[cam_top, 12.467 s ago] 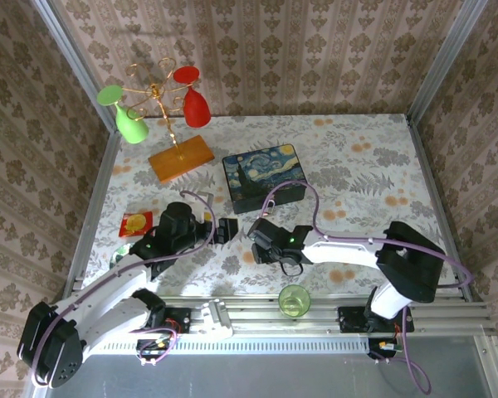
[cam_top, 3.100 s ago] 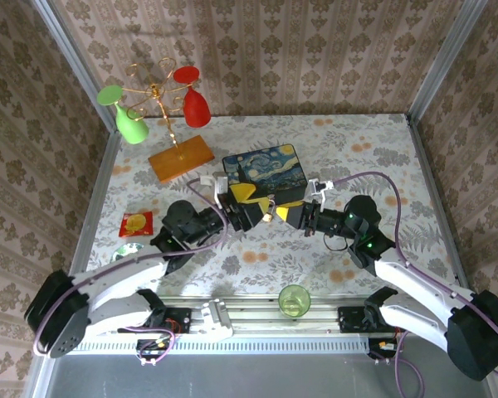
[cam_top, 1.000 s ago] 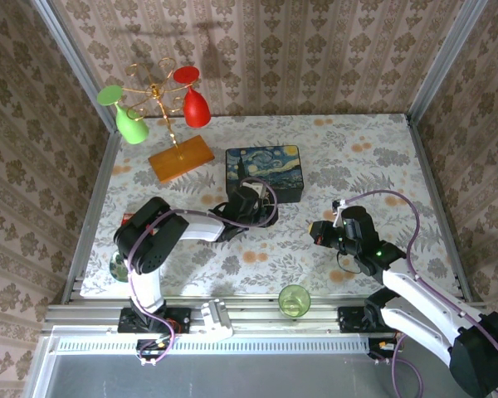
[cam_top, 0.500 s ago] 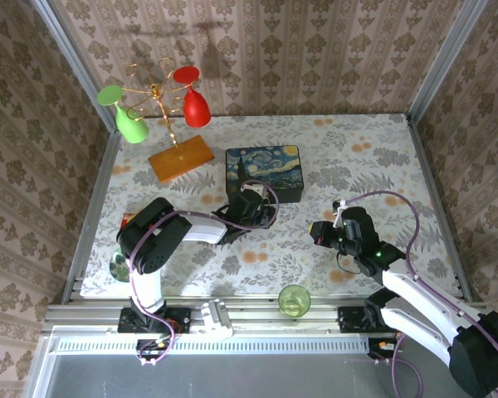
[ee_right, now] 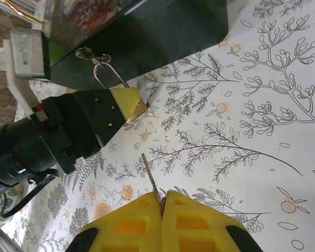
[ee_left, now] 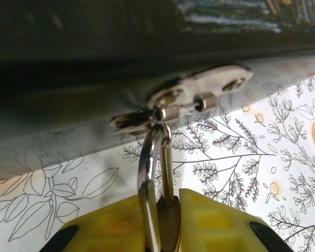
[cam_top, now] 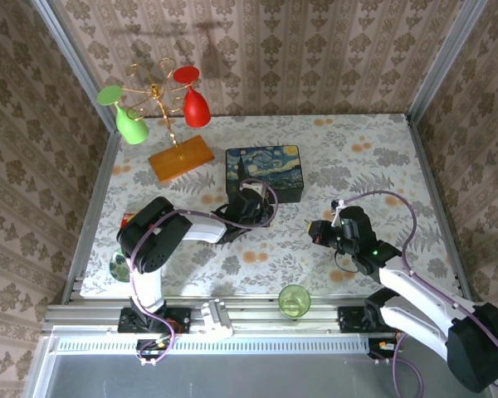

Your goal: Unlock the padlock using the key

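Two grippers engaged | starry-night box point(cam_top: 264, 170) just 12 o'clock of table centre | left gripper point(ee_left: 168, 226) at box's 6 o'clock face, clamped on padlock point(ee_left: 148, 173), shackle through box latch point(ee_left: 199, 89) | right gripper point(ee_right: 161, 202) at 4 o'clock of left, pinching key point(ee_right: 150, 176), tip apart from padlock

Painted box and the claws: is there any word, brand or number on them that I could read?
No text here can be read.
White plate on the left claw: any marks are too blurred to read.
Painted box: a swirling night-sky picture, no words seen.
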`<state>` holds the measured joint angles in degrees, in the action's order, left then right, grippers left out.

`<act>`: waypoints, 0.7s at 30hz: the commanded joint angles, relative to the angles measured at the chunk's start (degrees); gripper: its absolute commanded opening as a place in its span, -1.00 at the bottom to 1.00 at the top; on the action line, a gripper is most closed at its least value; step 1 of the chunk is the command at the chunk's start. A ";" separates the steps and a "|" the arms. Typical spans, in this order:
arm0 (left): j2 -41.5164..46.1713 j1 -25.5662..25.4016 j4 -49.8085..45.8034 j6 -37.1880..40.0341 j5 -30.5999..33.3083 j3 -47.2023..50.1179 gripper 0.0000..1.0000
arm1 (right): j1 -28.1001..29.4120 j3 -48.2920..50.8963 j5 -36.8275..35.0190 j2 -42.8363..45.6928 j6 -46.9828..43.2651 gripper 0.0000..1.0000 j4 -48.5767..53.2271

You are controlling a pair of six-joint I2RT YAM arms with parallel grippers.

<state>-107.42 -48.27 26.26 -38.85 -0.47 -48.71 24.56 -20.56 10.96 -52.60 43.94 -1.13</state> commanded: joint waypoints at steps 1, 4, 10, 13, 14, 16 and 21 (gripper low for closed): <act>0.19 0.75 1.14 -1.93 -1.08 0.47 -0.76 | -0.30 0.00 1.78 -4.01 2.17 -1.00 -5.64; 0.61 1.37 2.75 -3.92 -2.21 1.06 -0.82 | -0.29 -0.40 3.95 -8.69 4.05 -1.00 -10.57; 3.25 2.90 5.66 -8.04 -3.48 2.95 -1.00 | -0.30 -0.88 8.51 -17.19 8.04 -1.00 -19.41; 4.57 3.60 7.03 -11.07 -4.59 3.52 -1.00 | -0.38 -1.56 10.59 -19.97 8.78 -1.00 -21.75; 4.66 3.79 8.11 -12.47 -5.10 3.86 -1.00 | -0.38 -1.67 11.47 -20.73 9.00 -1.00 -22.79; 4.59 4.32 11.10 -15.69 -6.31 4.65 -1.00 | -0.36 -1.92 12.94 -22.38 9.66 -1.00 -25.03; 4.93 4.99 15.59 -19.93 -6.49 6.13 -1.00 | -0.39 -1.87 16.03 -26.76 11.79 -1.00 -32.95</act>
<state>-105.25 -43.77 35.20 -54.61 -6.50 -43.00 24.36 -20.99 23.51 -78.06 53.78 -26.85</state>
